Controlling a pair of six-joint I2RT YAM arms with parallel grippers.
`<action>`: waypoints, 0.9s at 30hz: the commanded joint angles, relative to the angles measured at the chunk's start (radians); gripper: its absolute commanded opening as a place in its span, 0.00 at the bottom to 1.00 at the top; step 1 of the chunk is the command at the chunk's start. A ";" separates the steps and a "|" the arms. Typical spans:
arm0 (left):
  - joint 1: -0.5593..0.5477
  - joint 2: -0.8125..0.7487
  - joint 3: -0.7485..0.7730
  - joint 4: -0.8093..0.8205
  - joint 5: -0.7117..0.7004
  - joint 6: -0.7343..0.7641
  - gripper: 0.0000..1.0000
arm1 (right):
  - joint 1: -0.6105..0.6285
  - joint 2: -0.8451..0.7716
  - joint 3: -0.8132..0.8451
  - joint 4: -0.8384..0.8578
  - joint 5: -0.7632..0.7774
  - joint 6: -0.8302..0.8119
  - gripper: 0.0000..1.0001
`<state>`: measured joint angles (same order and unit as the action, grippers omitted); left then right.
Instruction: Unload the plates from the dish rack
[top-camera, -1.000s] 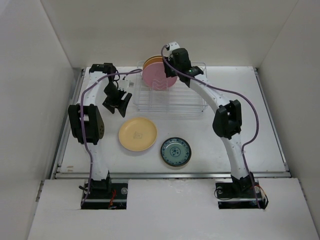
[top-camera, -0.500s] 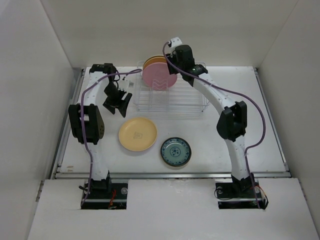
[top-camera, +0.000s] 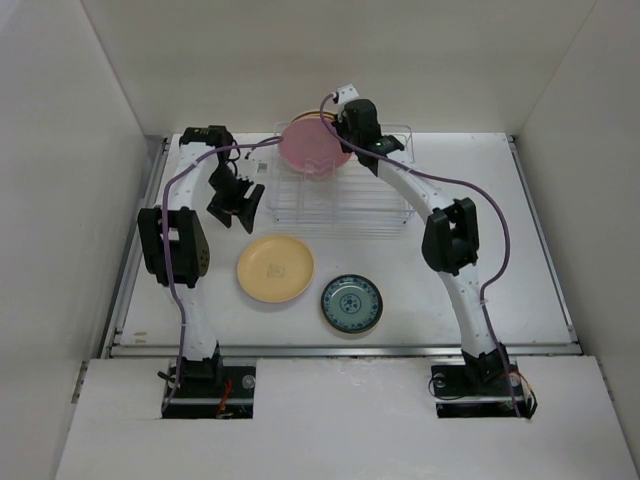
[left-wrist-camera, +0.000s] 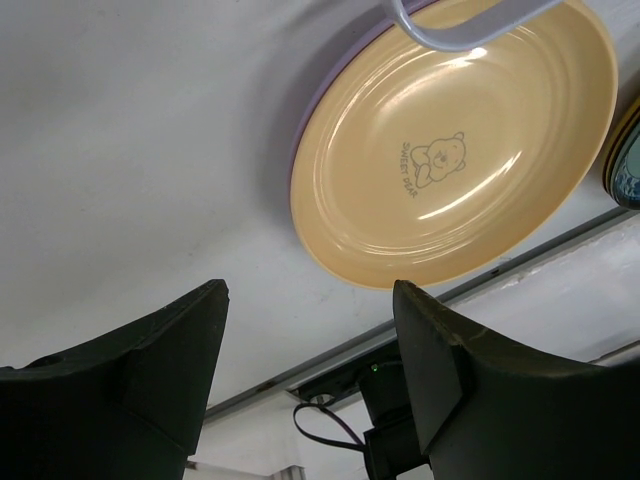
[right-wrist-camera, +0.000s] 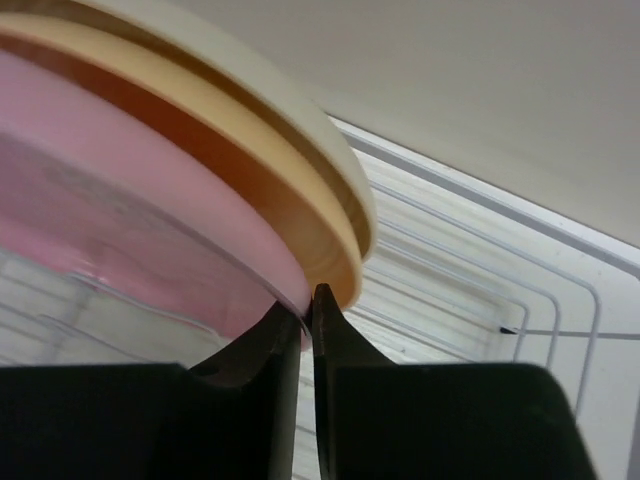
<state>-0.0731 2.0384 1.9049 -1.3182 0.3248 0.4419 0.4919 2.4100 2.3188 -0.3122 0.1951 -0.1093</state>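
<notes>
Right arm, unloading run.

- Pink plate (top-camera: 314, 148) is at the far left end of the dish rack (top-camera: 340, 200), face tilted up towards the top camera. Cannot tell whether its lower edge is clear of the rack's dividers.
- Right pincer (top-camera: 341, 137) has hold of it. In the wrist view the two fingers (right-wrist-camera: 268, 345) are nearly together, with the pink rim nipped between their tips.
- Just behind the pink plate, in the same end of the rack: amber plate (right-wrist-camera: 290, 200), then cream plate (right-wrist-camera: 300, 140), standing close against one another. The rest of the rack's wire slots run off to the right.
- In front of the rack, flat on the counter (top-camera: 480, 200): yellow plate (top-camera: 275, 268) with a small bear print, towards the rack's left end. A thin lavender edge shows along its rim in the left wrist view; cannot tell what it belongs to.
- Blue-green plate (top-camera: 351, 303) lies flat, nearer still, just right of the yellow one and close to it.
- Left pincer (top-camera: 236, 204) hangs off the rack's left end, above the counter. Fingers spread wide, nothing between them.
</notes>
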 joint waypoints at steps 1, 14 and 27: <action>-0.005 0.014 0.034 -0.101 0.020 -0.008 0.63 | 0.016 -0.031 0.033 0.045 -0.016 0.017 0.08; -0.005 0.005 0.085 -0.092 0.074 -0.017 0.63 | 0.036 -0.253 -0.042 0.107 0.041 -0.043 0.00; 0.120 -0.135 0.158 0.063 0.028 -0.276 0.65 | 0.066 -0.474 -0.159 -0.258 -0.195 0.145 0.00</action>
<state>-0.0345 2.0354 2.0140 -1.3079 0.3878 0.2974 0.5579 1.9743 2.1983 -0.4122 0.1482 -0.0425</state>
